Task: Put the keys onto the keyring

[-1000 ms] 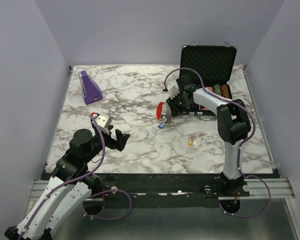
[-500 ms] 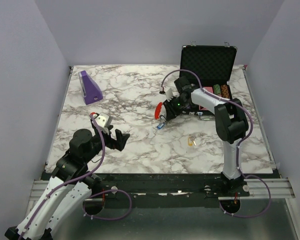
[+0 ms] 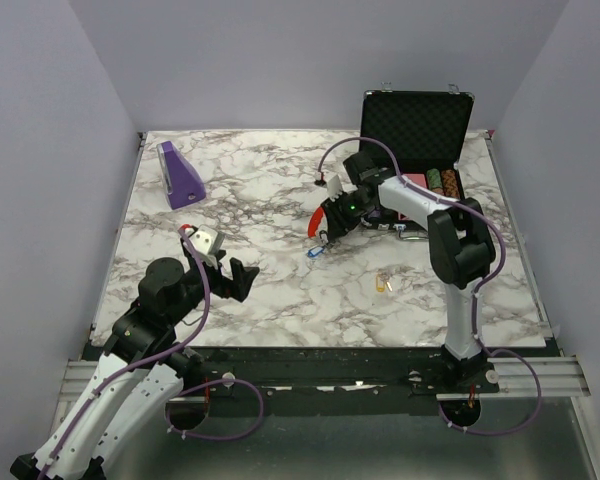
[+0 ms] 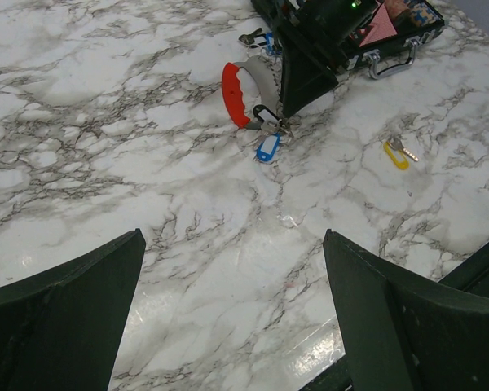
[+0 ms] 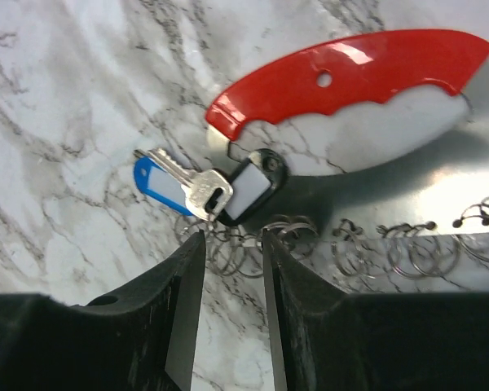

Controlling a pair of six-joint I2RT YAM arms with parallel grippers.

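Observation:
The keyring's red crescent (image 5: 350,69) lies on the marble with a black-framed white tag (image 5: 248,191) and thin metal rings (image 5: 244,244) below it. A silver key with a silver head (image 5: 163,183) rests against the tag. My right gripper (image 5: 232,236) stands over the rings, its jaws a narrow gap apart with ring wire between the tips. From above, the right gripper (image 3: 326,232) is beside the crescent (image 3: 320,215). A yellow key (image 3: 383,283) lies apart, nearer the front. My left gripper (image 4: 232,236) hovers wide open over bare marble, far to the left (image 3: 225,265).
An open black case (image 3: 415,130) with poker chips (image 3: 442,181) stands at the back right, just behind the right arm. A purple wedge-shaped object (image 3: 180,175) sits at the back left. A row of small spare rings (image 5: 416,244) lies right of the gripper.
The right wrist has turned and shifted a little left; the red crescent and blue tag have slid slightly left with it. The left arm has not moved.

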